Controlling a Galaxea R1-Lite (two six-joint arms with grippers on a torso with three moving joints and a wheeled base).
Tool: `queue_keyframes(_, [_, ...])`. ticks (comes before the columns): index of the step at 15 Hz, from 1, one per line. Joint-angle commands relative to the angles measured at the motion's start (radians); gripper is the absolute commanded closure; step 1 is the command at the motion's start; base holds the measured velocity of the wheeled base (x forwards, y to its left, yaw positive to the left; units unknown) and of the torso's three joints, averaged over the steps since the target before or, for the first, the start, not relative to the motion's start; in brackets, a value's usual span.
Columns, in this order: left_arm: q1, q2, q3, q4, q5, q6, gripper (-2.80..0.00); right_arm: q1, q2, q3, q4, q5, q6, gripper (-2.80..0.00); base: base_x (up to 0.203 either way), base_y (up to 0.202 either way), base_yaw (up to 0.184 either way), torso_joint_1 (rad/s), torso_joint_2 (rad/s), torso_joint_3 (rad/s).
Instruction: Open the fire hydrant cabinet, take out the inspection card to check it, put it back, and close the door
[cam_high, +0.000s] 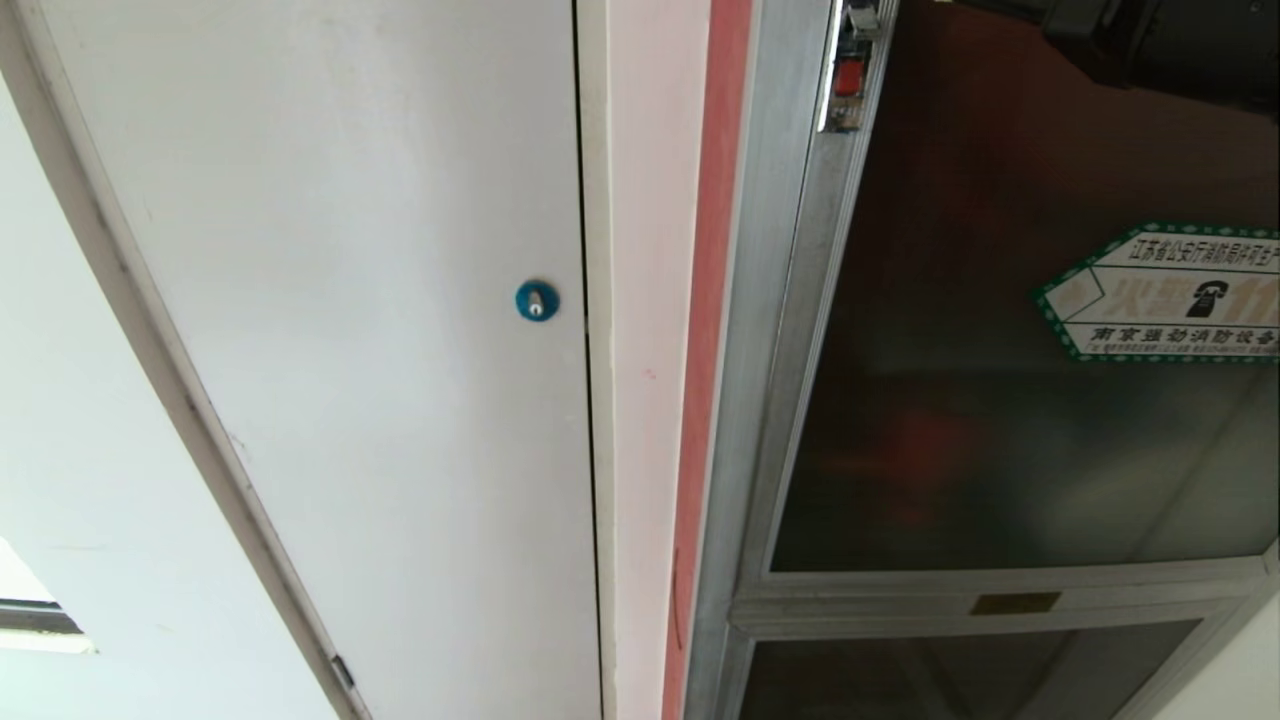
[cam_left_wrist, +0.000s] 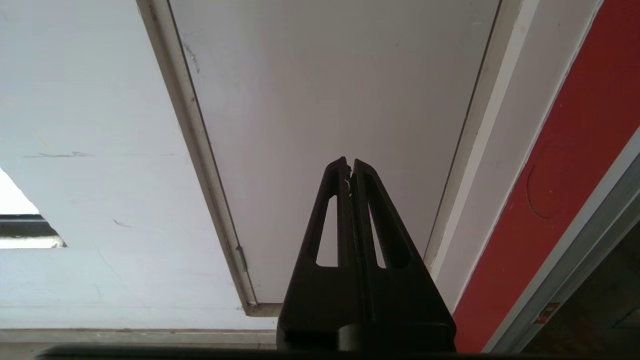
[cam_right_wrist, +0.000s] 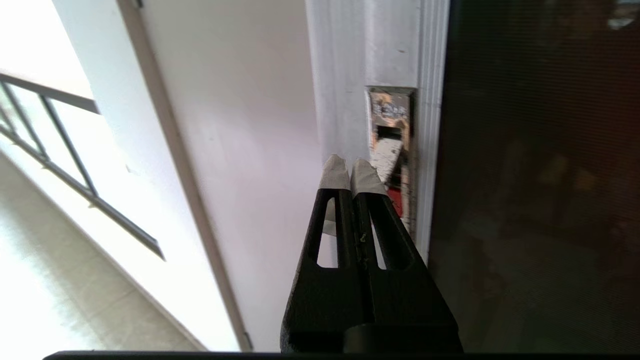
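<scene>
Looking down from the head view: fire hydrant cabinet (cam_high: 770, 330) on the right with its door (cam_high: 1000, 450) shut, hexagonal sticker (cam_high: 1165, 292) on the dark glass, small red latch (cam_high: 848, 78) up at the frame's top edge, plain white door (cam_high: 350, 350) with blue lock (cam_high: 537, 300) off to the left, no inspection card visible anywhere. Switching to the left wrist view: left hand (cam_left_wrist: 350, 165) clenched on nothing, parked facing that white door. Moving on to the right wrist view: right hand (cam_right_wrist: 351, 165) also clenched and empty, taped tips right up at the latch recess in the silver frame, touching or not, can't tell.
</scene>
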Motion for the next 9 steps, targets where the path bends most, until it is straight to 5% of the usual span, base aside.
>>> queue_keyframes(1, [0.0, 0.001, 0.011, -0.001, 0.0, 0.0, 0.0, -0.001, 0.018, -0.051, 0.021, 0.029, 0.032, 0.0, 0.0, 0.0, 0.0, 0.0, 0.0, 0.0])
queue_keyframes(9, [0.0, 0.001, 0.012, -0.001, 0.0, 0.0, 0.0, -0.025, 0.069, -0.102, 0.064, 0.051, 0.056, 0.0, 0.0, 0.0, 0.0, 0.0, 0.0, 0.0])
